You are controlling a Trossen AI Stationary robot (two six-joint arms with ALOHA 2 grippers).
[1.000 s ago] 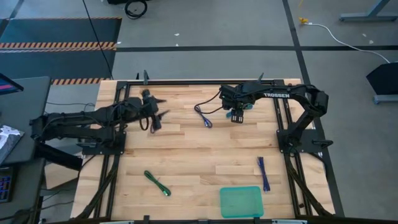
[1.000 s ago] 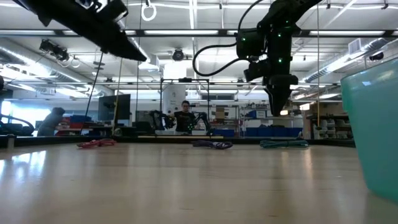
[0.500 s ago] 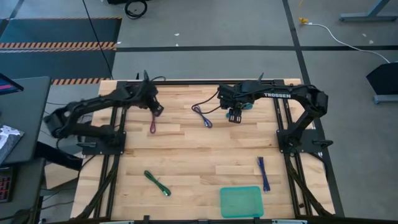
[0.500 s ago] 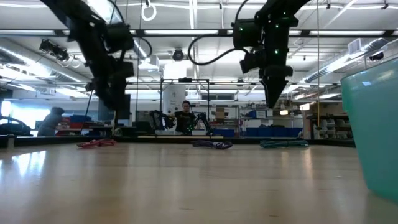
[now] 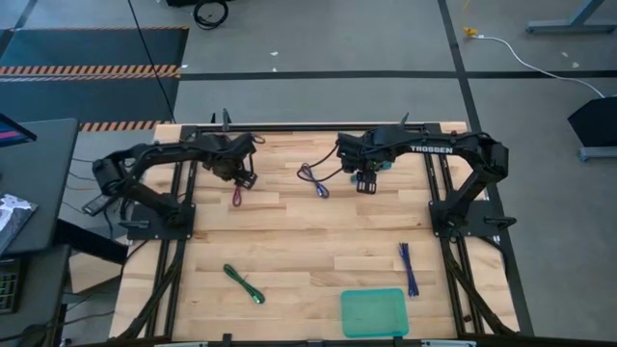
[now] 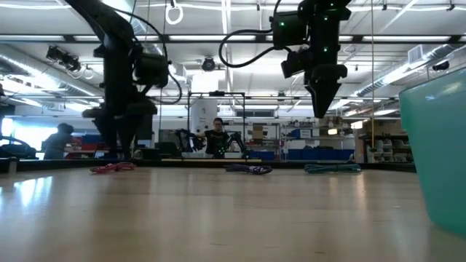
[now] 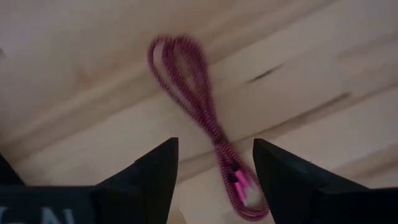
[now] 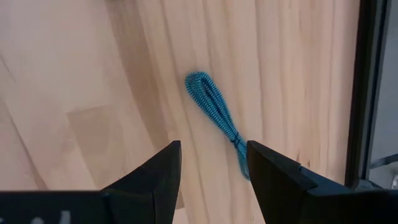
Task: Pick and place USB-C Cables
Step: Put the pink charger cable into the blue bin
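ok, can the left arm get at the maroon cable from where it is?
Probably yes. The left gripper hangs over the maroon cable with its jaws open to either side of it, and nothing lies between them. The cable rests alone on bare table.

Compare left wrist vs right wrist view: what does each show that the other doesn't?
Left wrist only: the maroon cable, a long loop lying on the wooden table, seen between the left gripper fingers, which are open.

Right wrist only: the teal cable, lying beyond the open right gripper, plus the table's dark frame rail along one edge.

Both: bare wood planks, each arm's own two dark fingers, one coiled cable ahead, nothing gripped.
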